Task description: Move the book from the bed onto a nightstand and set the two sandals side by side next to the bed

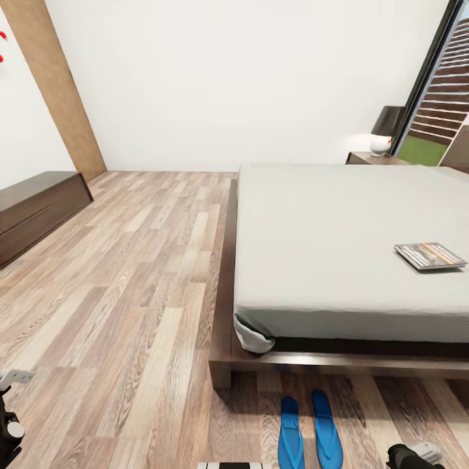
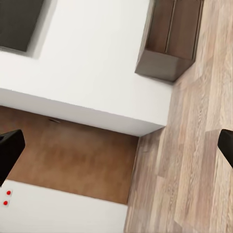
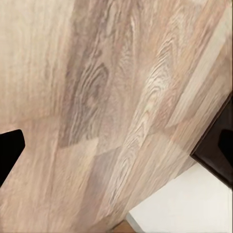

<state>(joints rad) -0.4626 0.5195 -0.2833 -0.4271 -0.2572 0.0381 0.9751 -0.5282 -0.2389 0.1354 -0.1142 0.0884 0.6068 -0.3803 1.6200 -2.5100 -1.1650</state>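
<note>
The book lies flat on the pale mattress of the bed, near its right side. Two blue sandals lie side by side on the plank floor just below the bed's near wooden edge. A dark nightstand stands at the bed's far right corner. My left gripper hangs low at the left, far from the bed; in its wrist view the fingers stand wide apart with nothing between them. My right gripper is right of the sandals, open and empty over the floor.
A lamp sits on the nightstand beside a dark-framed window. A long low dark cabinet lines the left wall next to a light wooden door. Wide plank floor lies left of the bed.
</note>
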